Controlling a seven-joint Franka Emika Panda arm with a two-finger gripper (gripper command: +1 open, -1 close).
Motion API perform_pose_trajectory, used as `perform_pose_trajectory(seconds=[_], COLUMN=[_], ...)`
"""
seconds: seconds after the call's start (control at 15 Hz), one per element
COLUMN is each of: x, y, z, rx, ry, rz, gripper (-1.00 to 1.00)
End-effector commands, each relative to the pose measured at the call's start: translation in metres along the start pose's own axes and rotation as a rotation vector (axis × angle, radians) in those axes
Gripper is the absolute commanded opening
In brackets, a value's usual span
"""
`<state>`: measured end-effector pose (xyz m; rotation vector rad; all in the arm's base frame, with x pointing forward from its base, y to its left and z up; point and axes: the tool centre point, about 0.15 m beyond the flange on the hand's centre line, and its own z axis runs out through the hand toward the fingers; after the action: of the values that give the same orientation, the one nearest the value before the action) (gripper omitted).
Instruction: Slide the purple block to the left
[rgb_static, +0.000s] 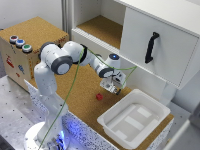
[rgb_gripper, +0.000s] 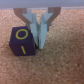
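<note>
In the wrist view the purple block (rgb_gripper: 21, 41) sits on the cork surface (rgb_gripper: 60, 65), touching the gripper (rgb_gripper: 40, 36), whose fingers are pressed narrow together. Push steadily sideways, staying low. Farther off, a white tub (rgb_static: 134, 119) sits lower right.

One robot arm (rgb_static: 60, 62) and one white bin (rgb_static: 134, 117) are seen. Three buttons (rgb_static: 20, 43), one purple block (rgb_gripper: 21, 41) are counted.

My exterior camera looks down from high up, well back, over the whole cork desk (rgb_static: 75, 107). My wrist camera sits close behind the claw (rgb_gripper: 41, 36); both see that cork.
</note>
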<state>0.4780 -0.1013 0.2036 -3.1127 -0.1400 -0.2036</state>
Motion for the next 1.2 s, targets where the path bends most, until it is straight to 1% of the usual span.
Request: perform_pose_trajectory(seconds=[0.0, 0.2, 0.4, 0.8, 1.07, 1.13], x=[0.014, 0.023, 0.027, 0.030, 0.033, 0.034], y=[-0.029, -0.052, -0.072, -0.117, -0.147, -0.154], z=[-0.005, -0.004, 0.003, -0.001, 0.004, 0.007], rx=[0.022, 0.030, 0.036, 0.047, 0.057, 0.058], ry=[-0.086, -0.093, -0.113, -0.122, -0.124, -0.137], rz=[0.025, 0.026, 0.028, 0.040, 0.029, 0.017], gripper=[-1.00, -1.00, -1.00, -1.00, -1.00, -1.00])
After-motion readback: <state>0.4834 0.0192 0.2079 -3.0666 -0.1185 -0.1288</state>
